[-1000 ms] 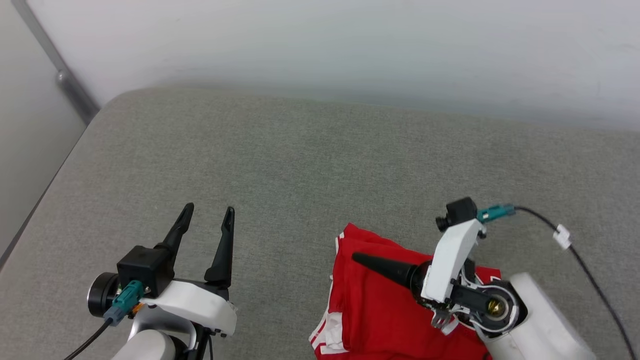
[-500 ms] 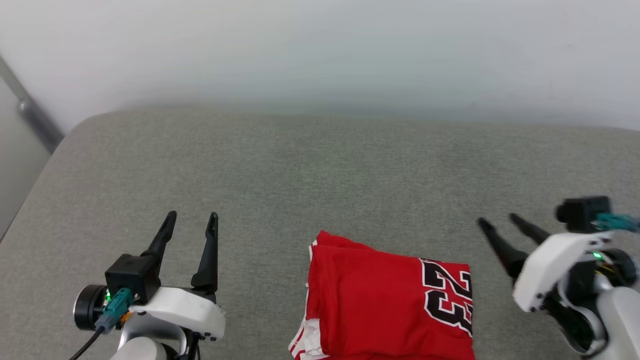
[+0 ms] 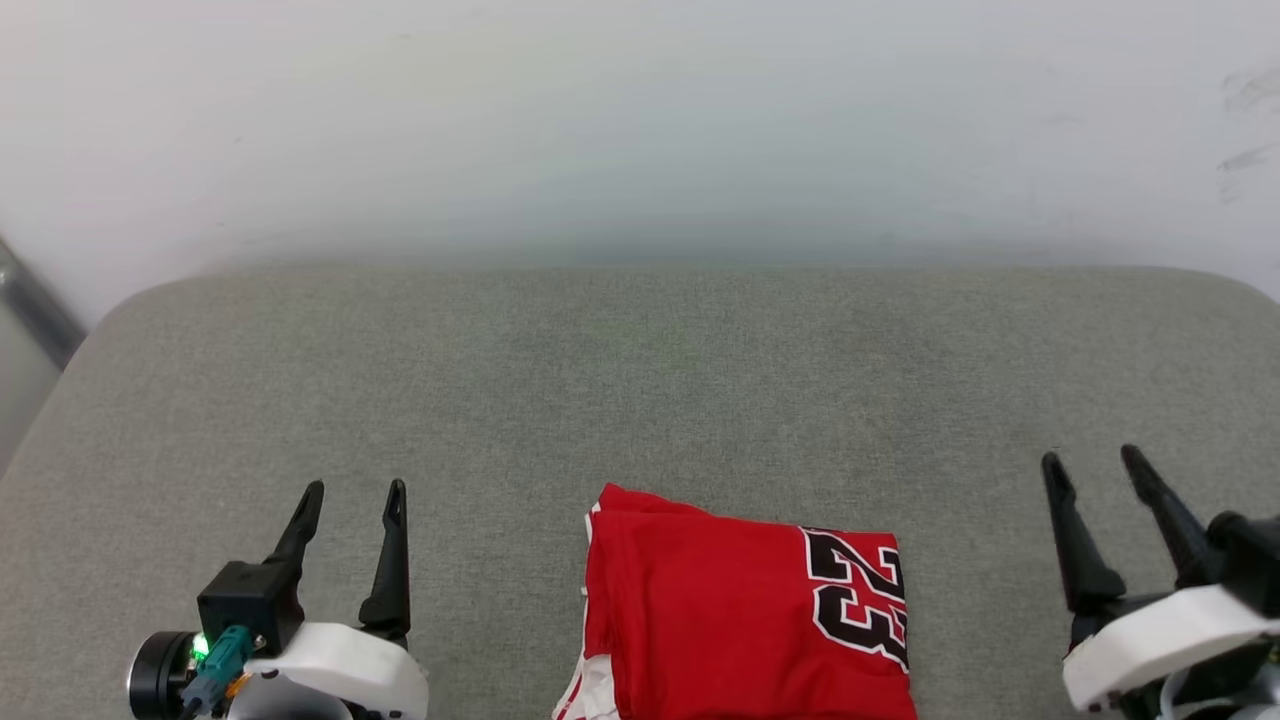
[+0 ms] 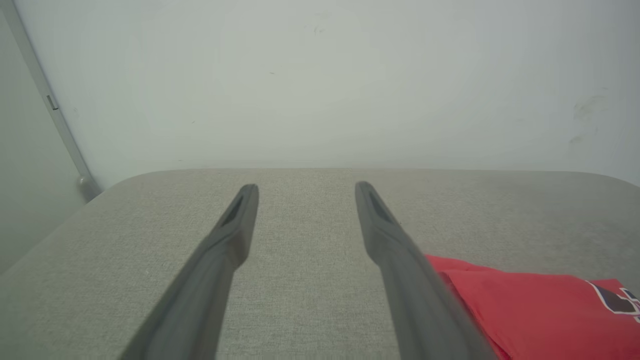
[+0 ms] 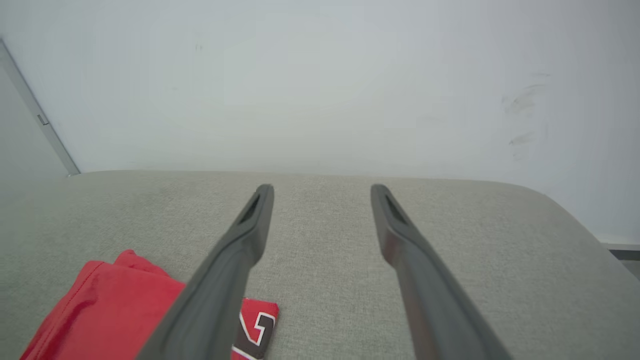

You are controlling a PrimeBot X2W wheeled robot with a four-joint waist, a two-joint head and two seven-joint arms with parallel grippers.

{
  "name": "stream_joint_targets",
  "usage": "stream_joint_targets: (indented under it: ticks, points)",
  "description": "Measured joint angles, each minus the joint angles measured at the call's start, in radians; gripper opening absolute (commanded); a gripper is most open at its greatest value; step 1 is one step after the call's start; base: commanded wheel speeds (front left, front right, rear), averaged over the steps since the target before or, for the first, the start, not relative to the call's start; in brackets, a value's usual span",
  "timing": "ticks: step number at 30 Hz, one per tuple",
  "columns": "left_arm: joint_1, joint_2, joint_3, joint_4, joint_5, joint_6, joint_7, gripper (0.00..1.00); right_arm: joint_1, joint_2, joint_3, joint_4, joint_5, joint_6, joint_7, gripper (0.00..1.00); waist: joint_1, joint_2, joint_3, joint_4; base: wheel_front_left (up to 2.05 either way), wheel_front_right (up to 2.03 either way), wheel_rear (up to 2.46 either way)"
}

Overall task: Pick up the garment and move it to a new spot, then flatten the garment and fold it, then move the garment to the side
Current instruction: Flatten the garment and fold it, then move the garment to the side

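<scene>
Risk noted: the garment (image 3: 740, 620) lies at the near edge of the grey padded surface (image 3: 640, 380), about midway along it. In my judgement, a drag toward that edge could tip it off, and a one-sided pinch could spill the folds.

The left gripper (image 3: 356, 487) and right gripper (image 3: 1090, 456) flank it without touching, fingers spread wide and empty.

Condition: a folded red rectangle, "23" print at its right end, striped white trim protruding at its near-left corner.
</scene>
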Motion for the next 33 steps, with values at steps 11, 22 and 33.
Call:
stream_joint_targets:
  ticks: [11,22,33]
  points:
    - [0.085,-0.017,0.022,0.029,0.02,-0.003,-0.003,1.0,0.11,0.05,0.023,-0.087,-0.056,0.0,-0.014,1.0,-0.0001,0.0,-0.039,-0.027,0.0,0.0,0.0]
    - [0.086,-0.037,0.042,0.042,0.036,-0.028,-0.004,1.0,0.129,0.071,0.016,-0.135,-0.054,0.0,0.032,1.0,0.0,0.0,-0.033,-0.026,0.0,0.0,0.0]
    - [0.077,-0.082,0.093,0.027,0.075,-0.048,-0.004,1.0,0.12,0.1,-0.288,0.041,0.123,0.0,0.356,1.0,0.0,0.0,-0.006,-0.012,0.0,0.0,0.0]
